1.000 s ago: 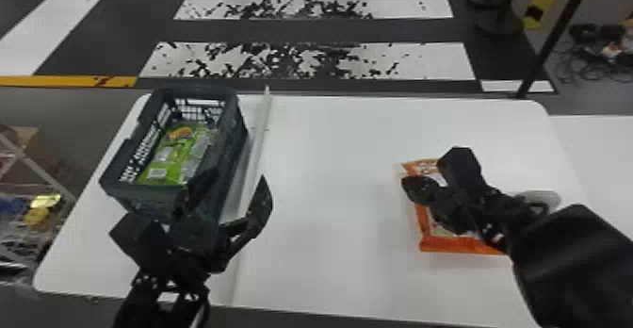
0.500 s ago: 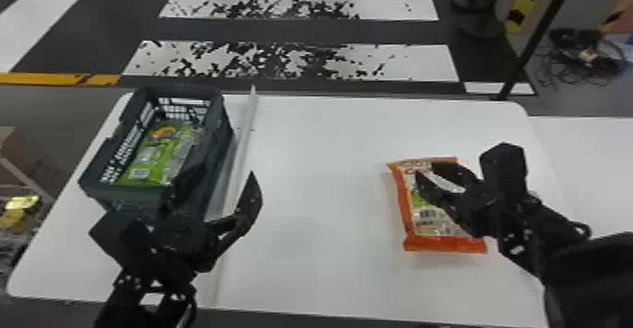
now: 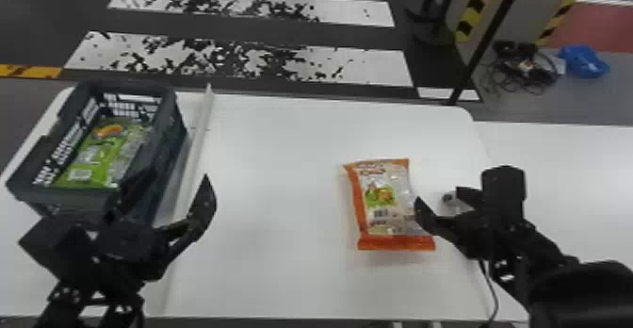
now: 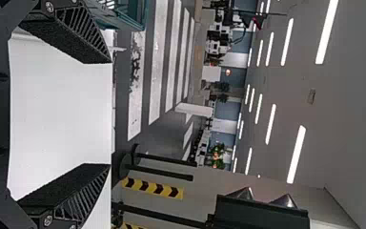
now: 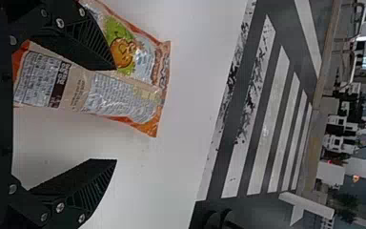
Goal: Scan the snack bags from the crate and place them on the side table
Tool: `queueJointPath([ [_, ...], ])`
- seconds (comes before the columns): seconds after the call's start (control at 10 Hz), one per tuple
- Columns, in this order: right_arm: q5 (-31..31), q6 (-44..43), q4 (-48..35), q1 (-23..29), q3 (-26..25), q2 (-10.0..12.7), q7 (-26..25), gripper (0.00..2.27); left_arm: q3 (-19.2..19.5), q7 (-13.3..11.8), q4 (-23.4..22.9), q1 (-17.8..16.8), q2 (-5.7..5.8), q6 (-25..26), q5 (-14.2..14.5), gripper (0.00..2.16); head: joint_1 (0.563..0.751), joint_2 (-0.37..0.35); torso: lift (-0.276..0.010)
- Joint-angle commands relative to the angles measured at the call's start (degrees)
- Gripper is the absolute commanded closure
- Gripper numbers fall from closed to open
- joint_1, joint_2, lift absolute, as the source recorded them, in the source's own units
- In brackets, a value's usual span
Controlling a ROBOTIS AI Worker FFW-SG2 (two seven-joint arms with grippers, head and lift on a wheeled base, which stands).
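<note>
In the head view, my left gripper is open beside the near right corner of the dark crate, holding nothing. Green snack bags lie inside the crate. An orange snack bag lies flat on the white table, and my open right gripper is at its right edge, the left finger overlapping that edge in view. From the left wrist, the open left gripper has bare white tabletop between its fingers. In the right wrist view, the right gripper stands open, one finger in front of the orange bag.
A raised white strip runs along the table beside the crate. A second white surface adjoins on the right. Just behind the right gripper is a small whitish object, partly hidden. A black pole stands beyond the table.
My right gripper has shifted right, from over the orange bag to its right edge. The head view has turned to the right, while the left gripper has stayed near the crate.
</note>
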Motion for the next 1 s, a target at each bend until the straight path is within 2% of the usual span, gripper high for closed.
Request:
queueJointPath([
  [0.0,-1.76,5.02,0.07,0.32,-3.27,0.25,-0.32,0.21,0.09,0.02,-0.29,0.08,0.06,0.00,0.01,0.10,0.695,-0.140,-0.050],
  [0.3,-3.08,4.84,4.03,-1.08,-7.40,0.43,-0.76,0.21,0.00,0.02,-0.20,0.26,-0.03,0.00,0.01,0.10,0.695,-0.208,-0.050],
  [0.7,-4.22,9.06,13.52,-8.29,-6.88,-1.77,0.38,0.17,0.00,0.02,0.07,0.17,-0.20,0.00,0.01,0.10,0.695,-0.257,-0.050],
  [0.8,-4.13,10.47,15.45,-9.79,-6.35,-2.38,0.47,0.19,0.00,0.02,0.24,0.17,-0.20,-0.18,0.01,0.10,0.695,-0.263,-0.050],
  [0.9,-4.04,10.82,17.39,-10.93,-5.82,-2.82,0.64,0.33,0.00,0.02,0.42,0.17,-0.20,-0.36,0.01,0.10,0.695,-0.267,-0.050],
])
